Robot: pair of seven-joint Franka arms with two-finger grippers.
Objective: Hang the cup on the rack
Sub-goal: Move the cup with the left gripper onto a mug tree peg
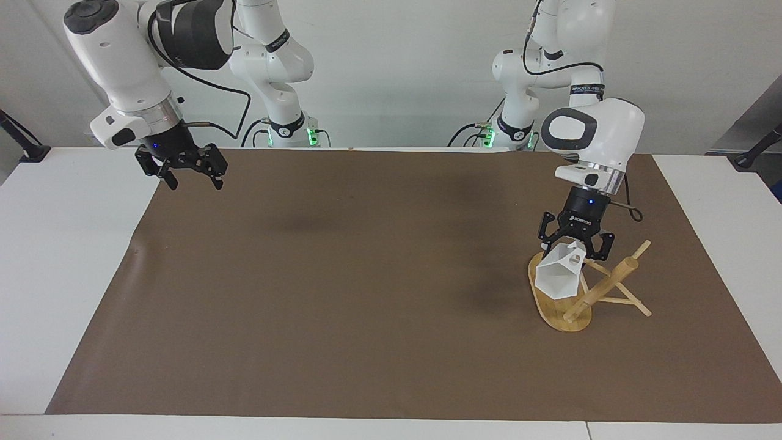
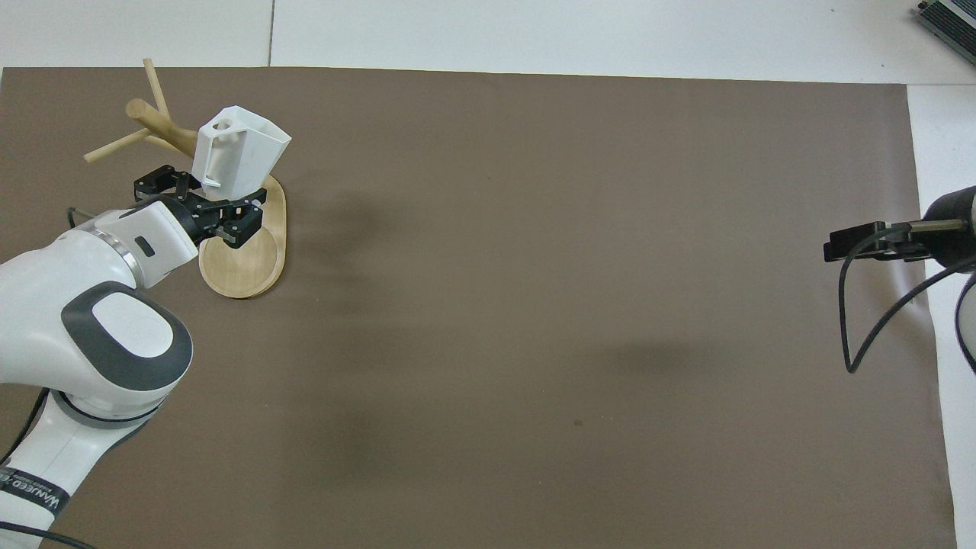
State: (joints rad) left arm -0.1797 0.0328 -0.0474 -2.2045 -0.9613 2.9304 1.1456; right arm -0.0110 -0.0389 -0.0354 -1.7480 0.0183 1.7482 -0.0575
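A brown mat (image 1: 366, 293) covers most of the table. At the right of the facing view, just below mid-height, stands the bamboo mug tree (image 1: 586, 290): an oval base, a thick post leaning in this view, thin pegs sticking out. In the overhead view it sits at the upper left (image 2: 248, 255).

The left gripper (image 1: 574, 243) is over the rack's base, its fingertips clamped on the white faceted mug (image 1: 559, 275) at the handle end. The mug is tipped on its side, hexagonal rim turned toward the camera, the handle's round hole uppermost and next to a peg; whether a peg has entered the hole I cannot tell.

To do this step well, line the hole up with one peg's tip, slide the mug along the peg's axis rather than straight down, and let go only once the handle is seated. A sideways shove could topple the rack.

The right gripper (image 1: 186, 166), upper left in the facing view, waits with its jaws wide and empty.
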